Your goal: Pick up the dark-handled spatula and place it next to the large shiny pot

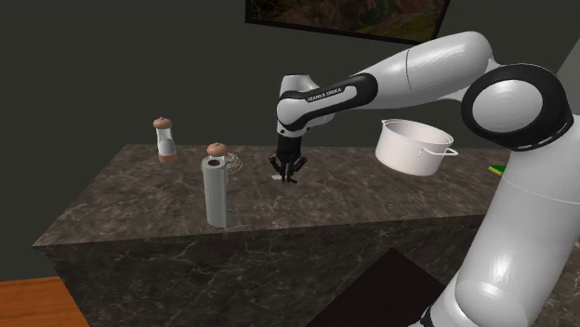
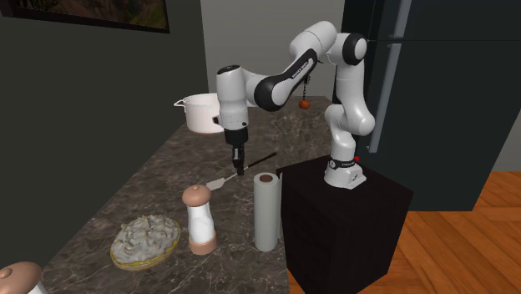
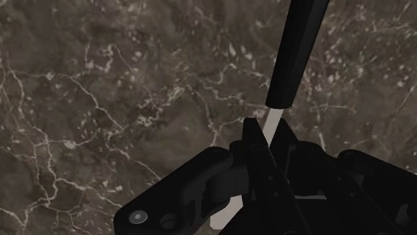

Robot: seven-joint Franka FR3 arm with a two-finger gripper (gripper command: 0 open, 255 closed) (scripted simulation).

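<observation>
The gripper (image 3: 264,130), down at the surface (image 3: 100,100), pinches the flat-lying spatula (image 3: 297,53) on the pale neck just short of the dark handle, likely for a balanced lift, the pot (image 1: 414,149) well off to its side.

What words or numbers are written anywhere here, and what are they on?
Tiny white lettering on the arm, on its dark band: too small to read.
Nothing is written on the spatula, the pot or the counter.
</observation>
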